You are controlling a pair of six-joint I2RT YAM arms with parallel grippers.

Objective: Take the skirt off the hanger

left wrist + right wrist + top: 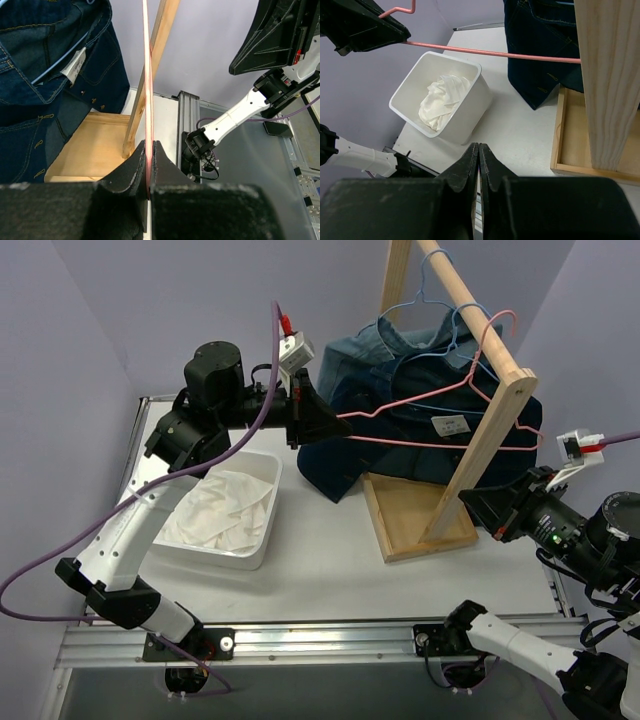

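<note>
The white skirt [218, 508] lies crumpled in a white bin [262, 540] at the left; it also shows in the right wrist view [441, 99]. The pink-red wire hanger [430, 400] hangs bare from the wooden rack's rail, its hook over the bar. My left gripper [330, 425] is shut on the hanger's left corner; in the left wrist view the pink wire [148, 100] runs up from between the shut fingers [148, 150]. My right gripper [478, 505] is shut and empty, near the rack's front post; it also shows in the right wrist view [478, 150].
A wooden rack [490, 440] with a tray base [410, 520] stands right of centre. Dark-blue denim garments [400, 430] hang on it from light-blue wire hangers [440, 330]. Purple walls close in on both sides.
</note>
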